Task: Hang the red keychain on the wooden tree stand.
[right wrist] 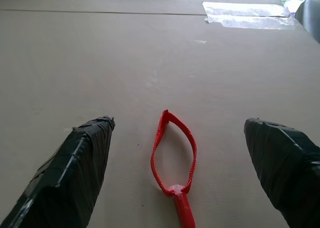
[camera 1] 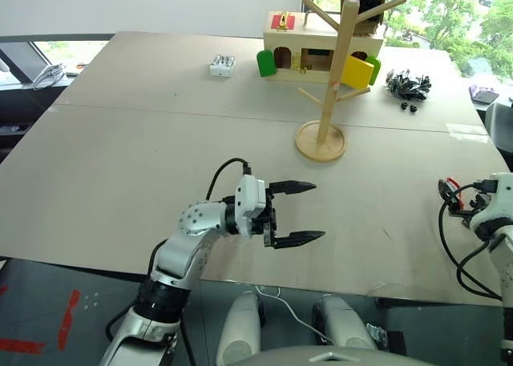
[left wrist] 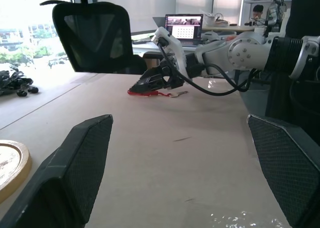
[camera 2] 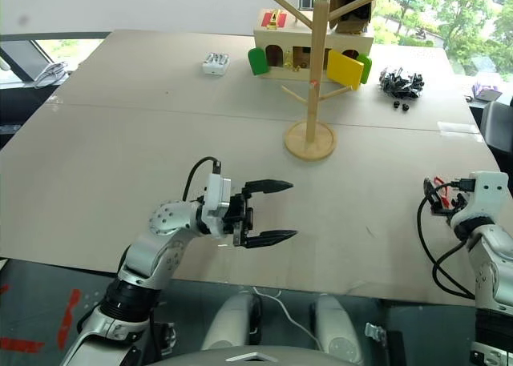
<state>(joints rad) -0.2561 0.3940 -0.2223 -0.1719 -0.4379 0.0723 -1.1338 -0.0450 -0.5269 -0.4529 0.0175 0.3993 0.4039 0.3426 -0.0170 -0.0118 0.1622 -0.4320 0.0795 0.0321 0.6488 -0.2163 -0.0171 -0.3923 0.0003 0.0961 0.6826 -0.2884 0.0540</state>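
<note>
The red keychain (right wrist: 181, 205) lies flat on the table near its right edge, its loop stretched out between the two spread fingers of my right gripper (right wrist: 178, 122), which is open and holds nothing. In the left wrist view the keychain (left wrist: 150, 92) rests just under the right gripper's black fingertips (left wrist: 152, 80), with a small silver key at one end. The wooden tree stand (camera 1: 337, 70) is upright on its round base (camera 1: 321, 140) at the table's far middle. My left gripper (camera 1: 309, 212) hovers open and empty near the table's front edge, pointing right.
Behind the stand is a wooden box house (camera 1: 309, 46) with coloured doors, with a pile of black clips (camera 1: 407, 84) to its right and a small white object (camera 1: 222, 65) to its left. A strip of tape (right wrist: 245, 8) lies near the right edge. A black office chair (left wrist: 95, 31) stands beyond the table.
</note>
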